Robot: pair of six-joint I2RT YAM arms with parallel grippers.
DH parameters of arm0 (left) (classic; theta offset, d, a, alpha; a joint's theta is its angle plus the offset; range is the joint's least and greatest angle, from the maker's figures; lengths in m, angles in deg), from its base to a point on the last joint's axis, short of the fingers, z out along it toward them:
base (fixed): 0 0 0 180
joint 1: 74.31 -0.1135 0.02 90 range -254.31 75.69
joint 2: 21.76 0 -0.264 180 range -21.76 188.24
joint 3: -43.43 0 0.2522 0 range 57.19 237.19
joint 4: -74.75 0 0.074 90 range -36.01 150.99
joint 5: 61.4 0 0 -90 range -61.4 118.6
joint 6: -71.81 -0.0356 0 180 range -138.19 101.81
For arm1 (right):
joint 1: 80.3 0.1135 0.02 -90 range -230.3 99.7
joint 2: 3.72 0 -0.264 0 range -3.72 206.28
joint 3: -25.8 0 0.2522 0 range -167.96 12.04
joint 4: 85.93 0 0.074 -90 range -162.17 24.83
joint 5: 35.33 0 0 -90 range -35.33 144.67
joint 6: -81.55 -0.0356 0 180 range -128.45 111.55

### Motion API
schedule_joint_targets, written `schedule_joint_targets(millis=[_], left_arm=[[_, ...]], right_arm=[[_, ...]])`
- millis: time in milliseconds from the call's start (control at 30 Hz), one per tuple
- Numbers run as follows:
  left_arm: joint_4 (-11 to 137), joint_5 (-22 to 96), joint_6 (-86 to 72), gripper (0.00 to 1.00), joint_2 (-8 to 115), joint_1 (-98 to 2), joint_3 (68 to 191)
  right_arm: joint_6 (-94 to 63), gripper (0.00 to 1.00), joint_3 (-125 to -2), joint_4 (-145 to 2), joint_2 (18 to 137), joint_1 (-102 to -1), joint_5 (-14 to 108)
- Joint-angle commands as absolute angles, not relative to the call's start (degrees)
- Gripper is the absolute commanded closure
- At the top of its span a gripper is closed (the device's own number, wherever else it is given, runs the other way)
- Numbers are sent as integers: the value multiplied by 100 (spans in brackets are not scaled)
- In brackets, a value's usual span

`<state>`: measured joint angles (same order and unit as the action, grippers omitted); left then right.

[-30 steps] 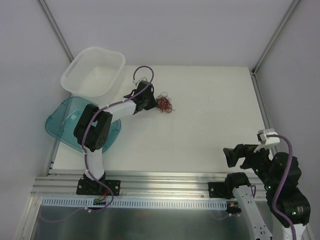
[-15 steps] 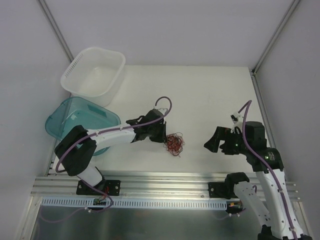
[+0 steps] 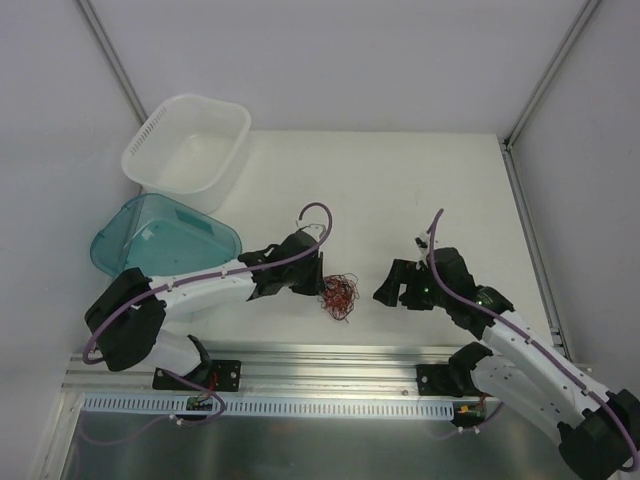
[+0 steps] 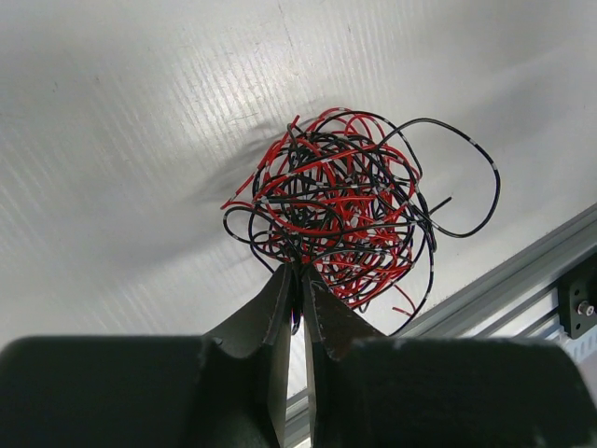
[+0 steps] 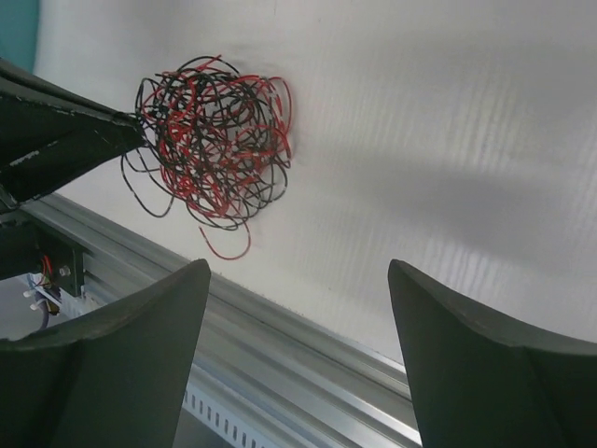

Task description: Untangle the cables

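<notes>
The cables [image 3: 339, 295] are a small knotted ball of thin red and black wires on the white table near its front edge. My left gripper [image 3: 316, 283] is shut on wires at the ball's left side; in the left wrist view the fingertips [image 4: 297, 273] pinch strands at the foot of the cables [image 4: 340, 210]. My right gripper [image 3: 385, 293] is open and empty, a short way right of the ball, facing it. In the right wrist view the cables [image 5: 210, 140] lie up left, beyond my wide-apart fingers [image 5: 140, 327].
A white basket [image 3: 187, 142] stands at the table's back left. A teal plastic lid [image 3: 150, 240] lies in front of it, behind my left arm. The aluminium rail [image 3: 330, 365] runs along the table's front edge, just below the ball.
My left gripper dragged the wire ball from the table's middle toward the front edge. My right arm came down and reached left toward the ball.
</notes>
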<state>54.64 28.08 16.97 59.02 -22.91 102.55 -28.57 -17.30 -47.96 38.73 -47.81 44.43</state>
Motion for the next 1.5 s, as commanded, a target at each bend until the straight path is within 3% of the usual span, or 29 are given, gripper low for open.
schedule_joint_targets(millis=[0,200,700,900,1033,1267,1300,1400,1467], left_arm=[[5527,2658,1925,92,5945,-2175,10280],[5519,2500,2171,92,6130,-1991,10465],[5545,2148,2558,93,6183,-1709,10377],[5554,2051,2690,93,5937,-1701,10149],[5571,1955,2734,93,5805,-1692,9999],[5571,1735,2734,94,5384,-1692,9771],[5571,1717,2717,93,5313,-1692,9744],[5580,1647,2743,77,4953,-1692,9639],[5633,1594,2752,57,4603,-1692,9543]], right_arm=[[-3350,19,-1696,-6135,4231,-4410,4948],[-3508,34,-1670,-6952,4830,-4058,4931],[-3755,47,-1512,-7894,6017,-3197,5326],[-3754,71,-1433,-7727,5869,-3152,5704],[-3650,99,-1467,-7246,5492,-3152,6098],[-3210,99,-1783,-5909,4516,-3144,6916],[-3175,99,-1871,-5751,4384,-3152,7013],[-2999,99,-2213,-5214,3979,-3152,7242],[-2850,99,-2424,-4933,3847,-3152,7225]])
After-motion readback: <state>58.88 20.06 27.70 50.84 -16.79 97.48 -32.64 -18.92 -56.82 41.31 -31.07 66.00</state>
